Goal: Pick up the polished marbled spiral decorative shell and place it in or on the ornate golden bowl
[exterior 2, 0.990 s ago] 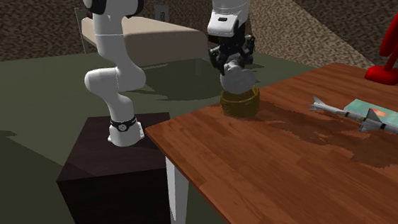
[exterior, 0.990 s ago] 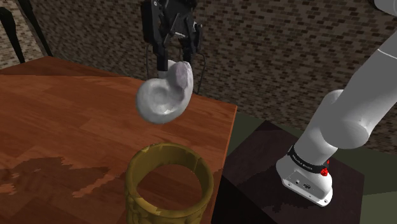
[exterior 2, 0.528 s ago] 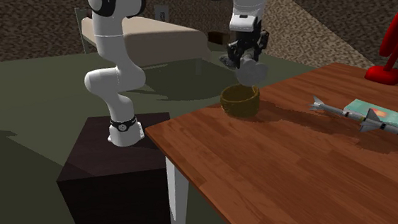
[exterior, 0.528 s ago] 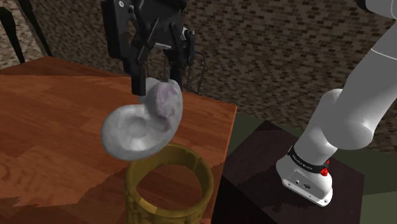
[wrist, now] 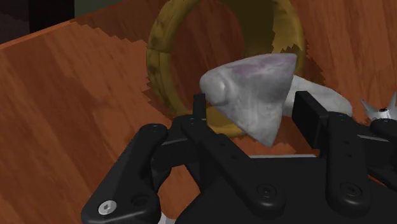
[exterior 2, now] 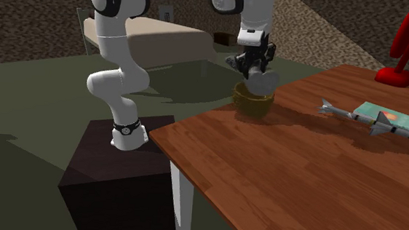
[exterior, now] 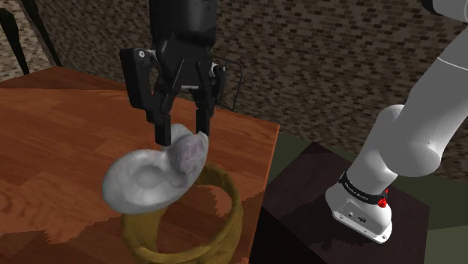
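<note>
claw point(exterior: 182, 135): clamped on the purplish tip of the grey-white spiral shell point(exterior: 146, 176) | shell: up against one side of the golden bowl's rim, mostly off to the side of its mouth | bowl: tipped to one side on the wooden table point(exterior: 60, 127)

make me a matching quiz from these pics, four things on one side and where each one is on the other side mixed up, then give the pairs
Things
1. grey shell
2. golden bowl
3. dark box stand
4. red object

Places
A. on the floor beside the table, carrying the arm
B. clasped in the gripper, off the table
C. far end of the table, second exterior view's upper right
D. on the table near its corner, up against the shell

Pairs: 1-B, 2-D, 3-A, 4-C
</note>
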Robot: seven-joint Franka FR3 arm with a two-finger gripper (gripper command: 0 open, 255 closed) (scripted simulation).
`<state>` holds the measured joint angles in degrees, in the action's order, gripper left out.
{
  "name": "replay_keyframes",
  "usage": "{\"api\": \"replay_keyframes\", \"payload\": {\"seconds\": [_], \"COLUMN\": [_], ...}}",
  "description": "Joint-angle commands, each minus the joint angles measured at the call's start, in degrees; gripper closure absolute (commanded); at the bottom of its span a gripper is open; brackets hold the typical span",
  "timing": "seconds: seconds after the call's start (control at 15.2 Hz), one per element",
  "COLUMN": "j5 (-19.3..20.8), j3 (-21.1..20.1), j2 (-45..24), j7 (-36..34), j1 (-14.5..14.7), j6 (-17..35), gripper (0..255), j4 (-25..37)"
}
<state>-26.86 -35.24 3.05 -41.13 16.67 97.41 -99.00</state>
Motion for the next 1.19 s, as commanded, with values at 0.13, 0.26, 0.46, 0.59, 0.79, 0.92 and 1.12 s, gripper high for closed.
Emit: {"api": "replay_keyframes", "payload": {"seconds": [0.13,0.26,0.46,0.59,0.79,0.92,1.12], "j5": [-0.3,-0.5,-0.6,-0.6,-0.6,6.8,26.4], "j3": [0.0,-0.1,0.0,0.3,0.7,-1.5,-7.0], "j2": [0.2,0.2,0.2,0.2,0.4,0.0,-10.1], "j7": [1.4,2.0,2.8,2.8,2.7,-13.3,-51.7], "j1": [0.0,0.1,0.4,0.7,0.6,1.3,6.2], "j6": [2.7,4.1,6.0,6.1,19.3,16.6,1.6], "gripper": [255,255,255,255,255,0,0], "j4": [-3.3,-4.9,-7.0,-7.0,-6.7,-4.0,11.2]}}
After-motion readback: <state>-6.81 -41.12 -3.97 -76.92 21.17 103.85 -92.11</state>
